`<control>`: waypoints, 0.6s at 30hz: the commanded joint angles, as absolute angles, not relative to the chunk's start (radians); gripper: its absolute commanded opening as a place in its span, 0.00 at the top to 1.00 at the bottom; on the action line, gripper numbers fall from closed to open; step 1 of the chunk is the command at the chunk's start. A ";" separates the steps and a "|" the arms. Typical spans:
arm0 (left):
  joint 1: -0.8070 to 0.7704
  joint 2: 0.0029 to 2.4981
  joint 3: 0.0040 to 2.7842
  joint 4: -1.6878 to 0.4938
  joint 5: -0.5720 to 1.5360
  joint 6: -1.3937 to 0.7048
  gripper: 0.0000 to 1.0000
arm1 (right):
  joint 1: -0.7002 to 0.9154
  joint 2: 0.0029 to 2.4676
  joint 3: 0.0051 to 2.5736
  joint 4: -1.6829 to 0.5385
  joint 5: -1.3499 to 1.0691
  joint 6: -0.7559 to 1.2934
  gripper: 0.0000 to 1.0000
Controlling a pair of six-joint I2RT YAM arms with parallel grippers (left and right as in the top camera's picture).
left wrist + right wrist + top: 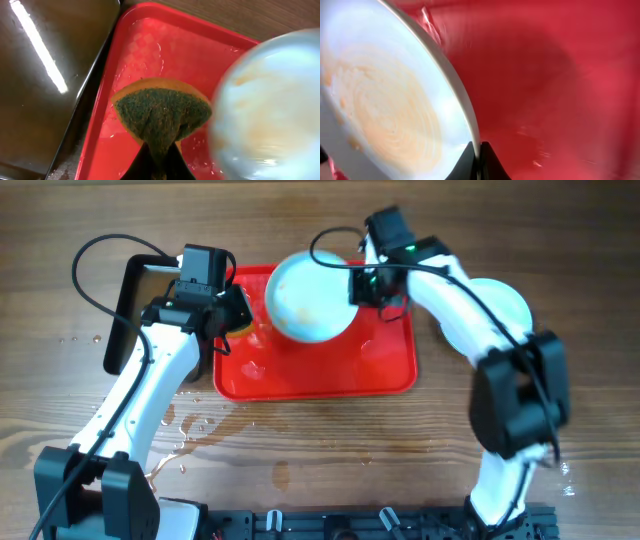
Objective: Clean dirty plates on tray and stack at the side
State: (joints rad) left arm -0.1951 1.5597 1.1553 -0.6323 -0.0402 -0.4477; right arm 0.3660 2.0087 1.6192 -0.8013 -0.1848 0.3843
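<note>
My right gripper is shut on the rim of a white plate with orange-brown streaks and holds it tilted above the red tray. In the right wrist view the fingers pinch the plate's edge over the tray. My left gripper is shut on a green and yellow sponge, just left of the plate, over the tray's left part. Another white plate lies on the table to the right, partly hidden by my right arm.
A black pan with brownish liquid stands left of the tray, also in the left wrist view. Water puddles lie on the wooden table in front of the tray.
</note>
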 commanded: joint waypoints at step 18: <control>-0.191 1.676 1.165 -0.602 -0.054 -0.454 0.96 | 0.730 1.797 1.625 -0.992 1.126 0.472 0.96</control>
State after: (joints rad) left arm -0.1951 1.6688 1.1553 -0.6090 -0.0402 -0.4477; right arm 0.7128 1.7943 1.6230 -0.9882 0.9512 0.4168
